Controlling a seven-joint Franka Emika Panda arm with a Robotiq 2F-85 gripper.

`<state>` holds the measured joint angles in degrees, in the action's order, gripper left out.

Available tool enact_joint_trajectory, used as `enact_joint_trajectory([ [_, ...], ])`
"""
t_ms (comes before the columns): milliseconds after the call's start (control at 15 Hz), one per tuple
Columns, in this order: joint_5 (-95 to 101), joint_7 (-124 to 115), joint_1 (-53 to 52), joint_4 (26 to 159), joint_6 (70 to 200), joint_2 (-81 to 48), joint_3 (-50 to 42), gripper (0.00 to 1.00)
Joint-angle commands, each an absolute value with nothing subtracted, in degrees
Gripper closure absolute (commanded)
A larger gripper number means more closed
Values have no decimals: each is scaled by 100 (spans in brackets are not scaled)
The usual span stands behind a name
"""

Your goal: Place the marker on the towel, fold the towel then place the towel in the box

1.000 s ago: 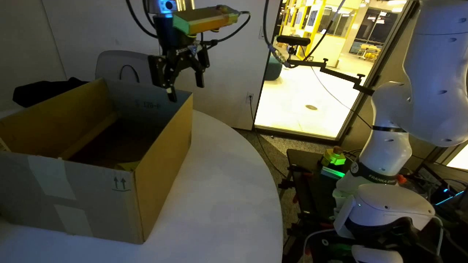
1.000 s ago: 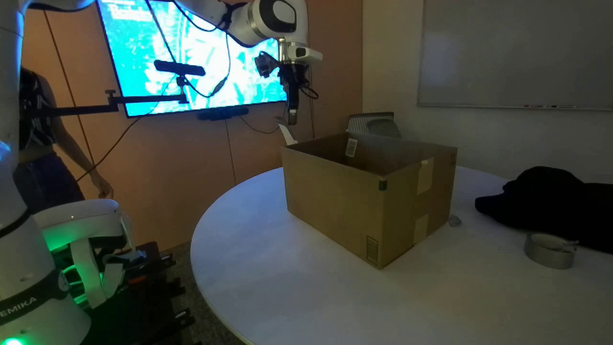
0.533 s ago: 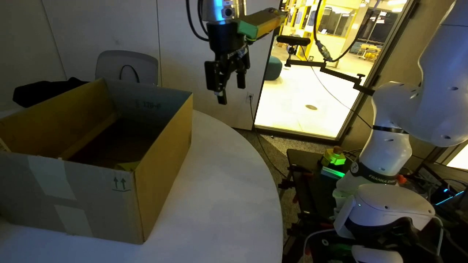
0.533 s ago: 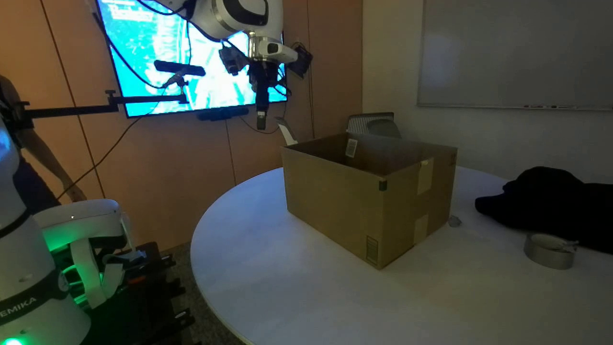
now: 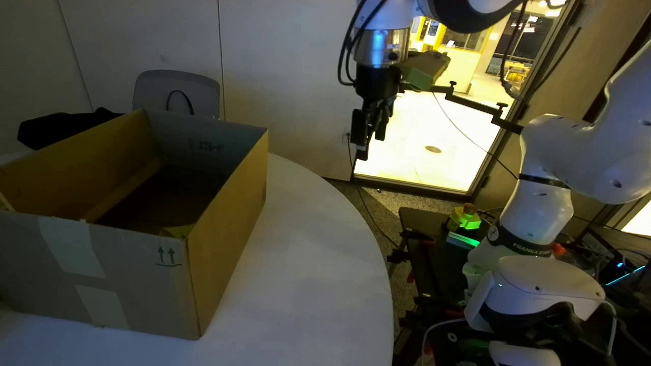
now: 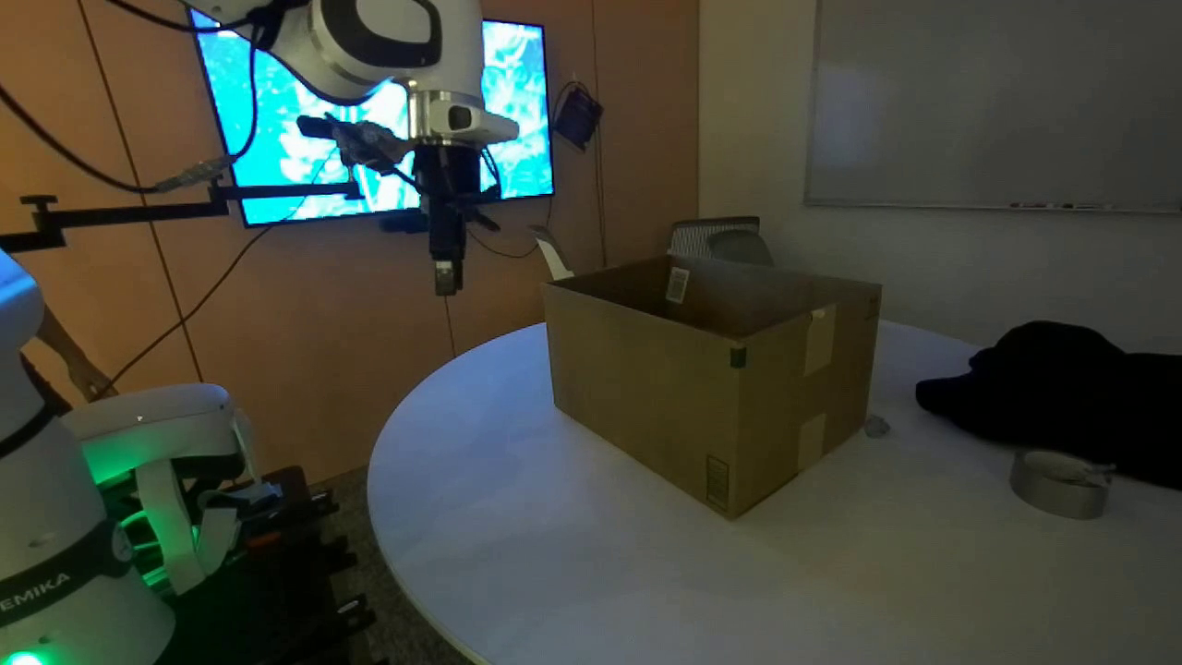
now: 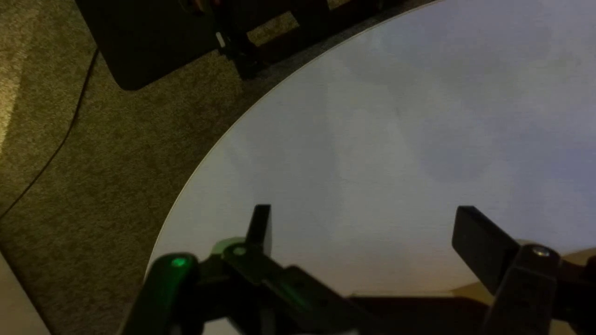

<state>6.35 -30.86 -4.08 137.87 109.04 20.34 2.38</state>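
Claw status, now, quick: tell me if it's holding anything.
Claw: open, holding nothing, as the wrist view shows.

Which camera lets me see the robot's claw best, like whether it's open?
The wrist view: the gripper shows up close, its two fingers wide apart with white table beyond the gap. Both exterior views show it smaller, from farther off; in an exterior view its fingers appear lined up, hiding the gap.

The box is showing matt cardboard with 2 smooth-looking tape patches; the table is looking smooth. The arm is gleaming like plastic, the claw looking mostly matt, the carpet rough.
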Motion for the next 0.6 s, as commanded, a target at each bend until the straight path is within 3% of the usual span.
enact_joint_trajectory([
  [0, 808, -2604, -98, 15253, 11925, 3282, 286, 0],
  [267, 788, -1854, 159, 16689, 12932, 4303, 83, 0],
  [333, 716, -1603, 199, 15901, 12770, 3704, 35, 0],
  [533, 644, -1899, 303, 16068, 12572, 3743, 277, 0],
])
